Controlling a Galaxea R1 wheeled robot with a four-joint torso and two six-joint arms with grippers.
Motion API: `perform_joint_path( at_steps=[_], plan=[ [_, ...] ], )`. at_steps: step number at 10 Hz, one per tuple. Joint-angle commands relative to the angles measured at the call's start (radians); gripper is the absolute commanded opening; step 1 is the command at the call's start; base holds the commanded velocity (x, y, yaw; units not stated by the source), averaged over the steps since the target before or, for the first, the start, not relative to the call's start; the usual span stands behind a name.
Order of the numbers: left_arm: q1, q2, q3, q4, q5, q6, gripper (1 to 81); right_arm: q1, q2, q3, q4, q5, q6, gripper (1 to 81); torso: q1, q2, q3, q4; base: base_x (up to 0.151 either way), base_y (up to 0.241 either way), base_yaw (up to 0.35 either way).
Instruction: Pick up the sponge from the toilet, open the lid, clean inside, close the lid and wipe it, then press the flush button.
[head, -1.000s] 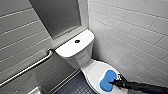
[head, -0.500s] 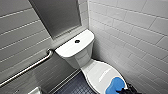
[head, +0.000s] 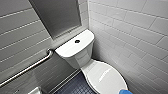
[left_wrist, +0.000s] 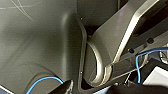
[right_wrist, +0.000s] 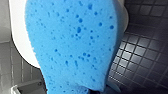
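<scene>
Sponge (head: 126, 92) withdrew past lid (head: 105, 75); lid print unreadable.

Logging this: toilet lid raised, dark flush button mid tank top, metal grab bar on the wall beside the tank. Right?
Not quite: the head view shows the lid down, closed over the bowl. The flush button in the middle of the tank top and the grab bar on the wall beside the tank are as stated.
</scene>
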Motion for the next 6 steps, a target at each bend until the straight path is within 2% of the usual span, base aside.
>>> perform_joint_path(
  at_steps=[1,2,4,6],
  plan=[
    [0.004,-0.014,0.017,-0.002,0.092,0.009,81.1,-0.113,-0.179,0.192,-0.01,0.134,-0.01,1.0,0.0,0.0,0.0,0.0,0.0,0.0,0.0],
    [0.004,-0.015,0.017,-0.002,0.09,0.009,81.1,-0.141,-0.197,0.226,-0.011,0.182,-0.033,1.0,0.0,0.0,0.0,0.0,0.0,0.0,0.0],
    [0.004,-0.018,0.017,-0.002,0.09,0.009,81.1,-0.158,-0.259,0.382,-0.027,0.27,-0.122,1.0,0.0,0.0,0.0,0.0,0.0,0.0,0.0],
    [0.004,-0.02,0.017,-0.002,0.09,0.009,81.1,-0.111,-0.288,0.464,-0.022,0.259,-0.162,1.0,0.0,0.0,0.0,0.0,0.0,0.0,0.0]
  ],
)
